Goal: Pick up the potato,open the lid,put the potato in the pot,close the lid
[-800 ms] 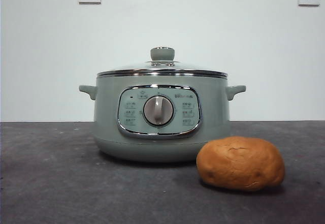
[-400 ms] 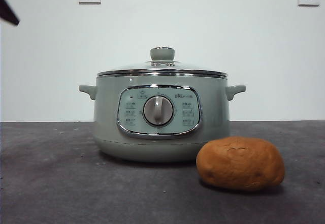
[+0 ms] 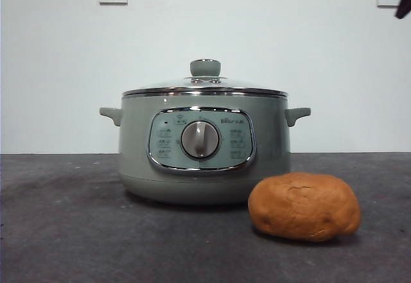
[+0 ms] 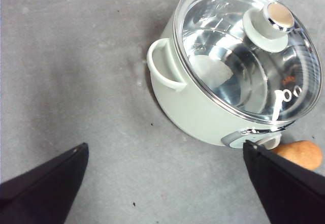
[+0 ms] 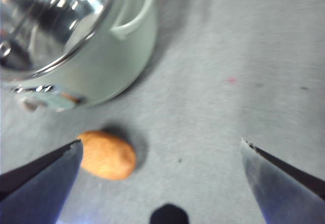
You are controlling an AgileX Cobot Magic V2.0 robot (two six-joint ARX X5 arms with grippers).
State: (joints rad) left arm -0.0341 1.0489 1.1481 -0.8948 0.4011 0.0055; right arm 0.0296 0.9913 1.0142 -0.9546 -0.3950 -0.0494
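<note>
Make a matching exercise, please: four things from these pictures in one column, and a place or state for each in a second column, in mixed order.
Things:
1. orange-brown lumpy potato
2. domed glass lid with the sage-green knob
3. round sage-green electric pot
4. left gripper

Places or states:
A. closed on the pot's rim
B. high above the table, jaws wide open, holding nothing
C. lying on the grey table in front of the pot, to one side
D. standing on the table, dial toward the front camera

Pairs: 1-C, 2-A, 3-D, 4-B

Pot: sage-green, chrome-framed panel, grey dial. Lid: clear glass, steel rim, sage-green knob. Potato: orange-brown, cracked. Table: mottled dark grey. Wall: white.
</note>
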